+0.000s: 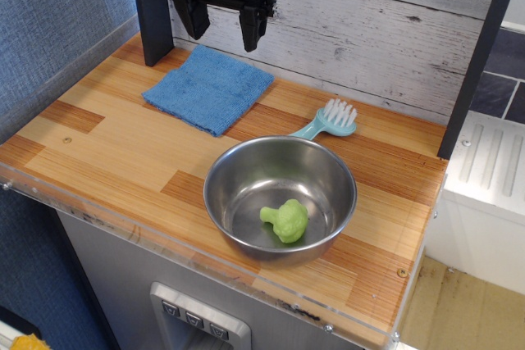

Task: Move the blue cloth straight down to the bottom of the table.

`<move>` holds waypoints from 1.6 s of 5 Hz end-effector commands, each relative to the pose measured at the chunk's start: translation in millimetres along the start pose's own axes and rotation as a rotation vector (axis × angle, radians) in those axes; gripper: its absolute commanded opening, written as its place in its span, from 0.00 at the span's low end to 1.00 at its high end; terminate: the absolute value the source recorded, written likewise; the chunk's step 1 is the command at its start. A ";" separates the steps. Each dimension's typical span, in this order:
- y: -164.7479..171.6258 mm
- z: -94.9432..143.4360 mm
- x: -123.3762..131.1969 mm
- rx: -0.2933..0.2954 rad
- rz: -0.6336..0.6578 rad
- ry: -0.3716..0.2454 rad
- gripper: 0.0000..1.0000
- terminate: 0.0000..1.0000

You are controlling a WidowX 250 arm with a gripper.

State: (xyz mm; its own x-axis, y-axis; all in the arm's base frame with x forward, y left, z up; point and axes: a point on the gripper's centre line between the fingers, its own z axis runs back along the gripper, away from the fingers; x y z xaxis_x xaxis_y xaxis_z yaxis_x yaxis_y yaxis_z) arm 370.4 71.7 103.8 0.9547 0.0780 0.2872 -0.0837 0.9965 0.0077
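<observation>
The blue cloth (209,86) lies flat on the wooden table (107,149), at its far side near the back wall. My gripper (223,29) is black and hangs above the cloth's far edge, clear of it. Its two fingers (195,18) are spread apart and hold nothing.
A steel bowl (280,196) with a green toy (285,220) inside stands at the front right. A pale teal brush (328,120) lies behind the bowl. A dark post (152,10) stands at the back left, another at the right (476,55). A clear acrylic edge (123,227) lines the front.
</observation>
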 end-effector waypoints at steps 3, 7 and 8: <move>51.1 -28.8 11.4 0.079 0.079 0.025 1.00 0.00; 64.6 -94.9 10.7 0.067 0.074 0.170 1.00 0.00; 73.7 -90.5 -5.5 0.089 0.091 0.169 1.00 0.00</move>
State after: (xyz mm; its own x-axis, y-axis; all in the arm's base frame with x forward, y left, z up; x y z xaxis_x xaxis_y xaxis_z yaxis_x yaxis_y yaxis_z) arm 389.0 135.9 7.4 0.9796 0.1669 0.1119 -0.1749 0.9824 0.0654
